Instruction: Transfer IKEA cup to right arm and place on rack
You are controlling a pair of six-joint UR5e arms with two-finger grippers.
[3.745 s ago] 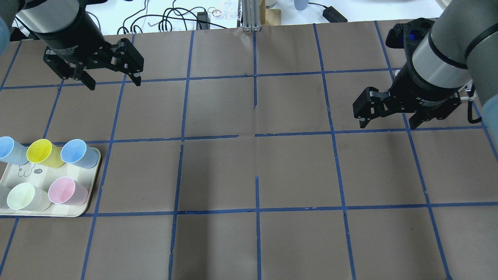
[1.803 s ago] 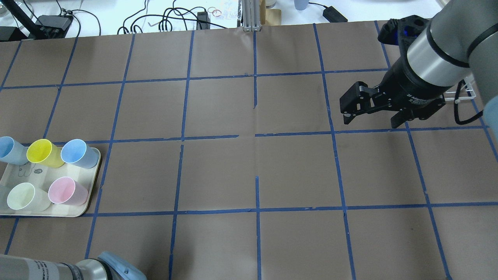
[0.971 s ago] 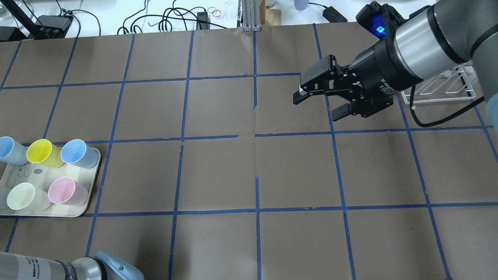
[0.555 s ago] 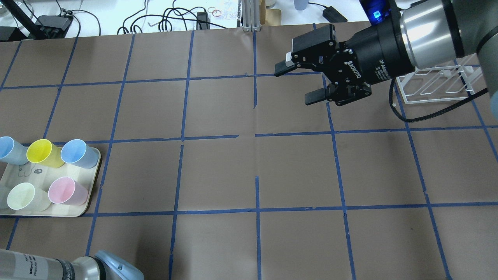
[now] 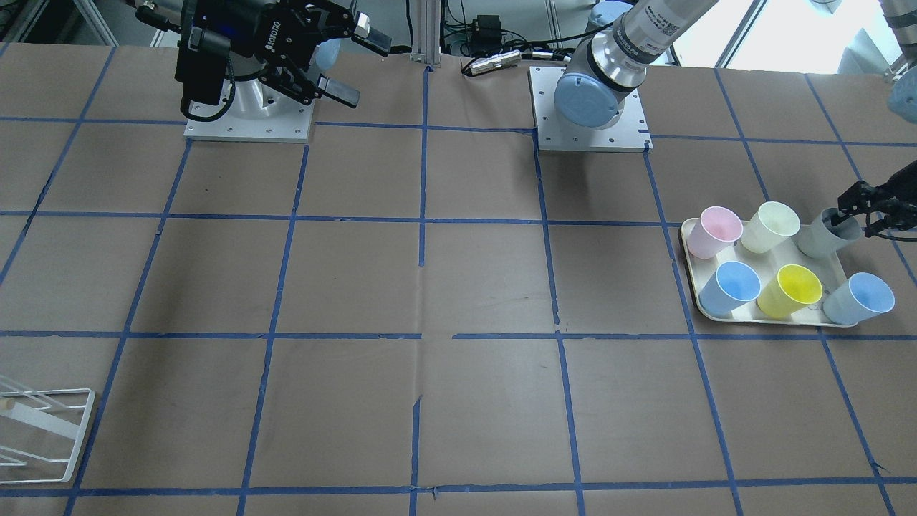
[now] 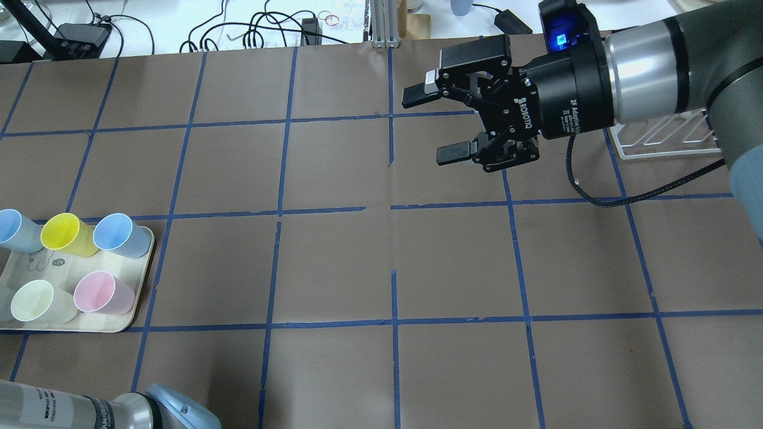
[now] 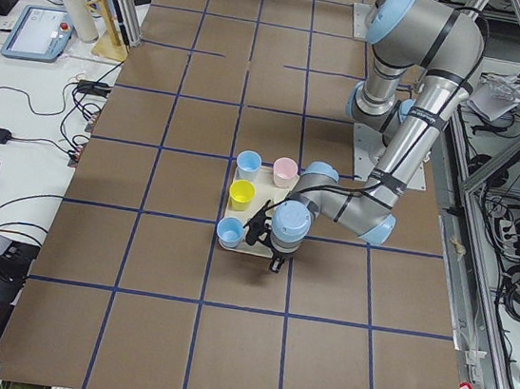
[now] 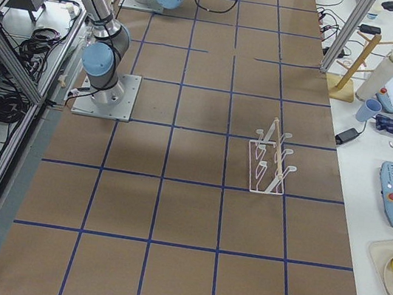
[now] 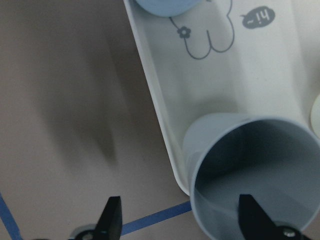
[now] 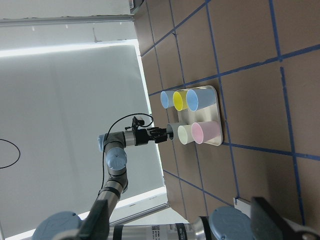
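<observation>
Fingers apart on right gripper (image 6: 430,125) and left gripper (image 9: 180,212), which straddles wall of pale grey plastic tumbler (image 9: 250,165); best closed squarely.

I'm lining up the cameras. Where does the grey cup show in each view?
Front-facing: grey cup at the upper right corner of the cream tray.
Overhead: cut off at the left edge, beside the pale green cup.
Exterior left: hidden behind the left arm.
Exterior right: not in it.
Left wrist: large, lower right.
Right wrist: small, at the tray's left end.
Shared landmark: the cream tray.
</observation>
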